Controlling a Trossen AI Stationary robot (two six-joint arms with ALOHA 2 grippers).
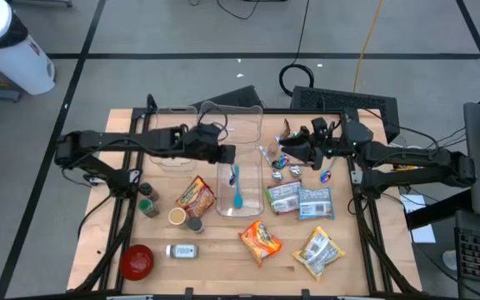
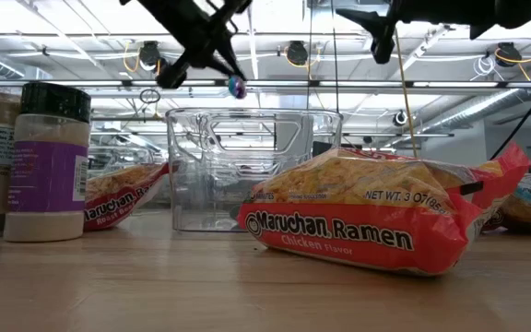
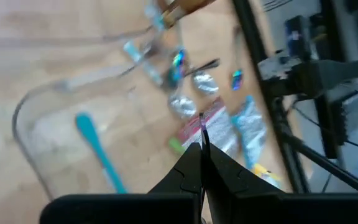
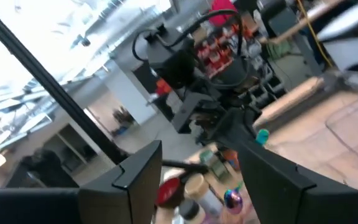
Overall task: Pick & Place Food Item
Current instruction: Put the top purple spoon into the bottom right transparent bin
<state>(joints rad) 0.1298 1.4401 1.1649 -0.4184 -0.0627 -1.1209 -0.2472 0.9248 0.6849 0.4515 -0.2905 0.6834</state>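
A clear tub (image 1: 252,137) stands mid-table with a blue spoon (image 1: 236,187) lying in it. My left gripper (image 1: 227,153) hovers over the tub's far part, shut on a small shiny spoon. My right gripper (image 1: 292,150) hangs open just right of the tub with nothing between its fingers (image 4: 142,174). It is above several loose shiny spoons (image 1: 278,171) on the wood. Ramen packets lie in front: one red (image 1: 261,240), one at the tub's left (image 1: 195,196). My left gripper pinches the shiny spoon between its two shut fingertips. Only a thin purple edge of the spoon (image 3: 202,127) shows beyond the tips in the wrist view. The fingers slant down from the table's left. The spoon hangs below them, lifted clear above the tub.
A second clear tub (image 1: 173,137) stands at the far left. Spice jars (image 1: 148,200), a red bowl (image 1: 137,260) and a small jar on its side (image 1: 182,250) are at the near left. Two pale packets (image 1: 300,200) and a yellow packet (image 1: 319,250) lie at the right.
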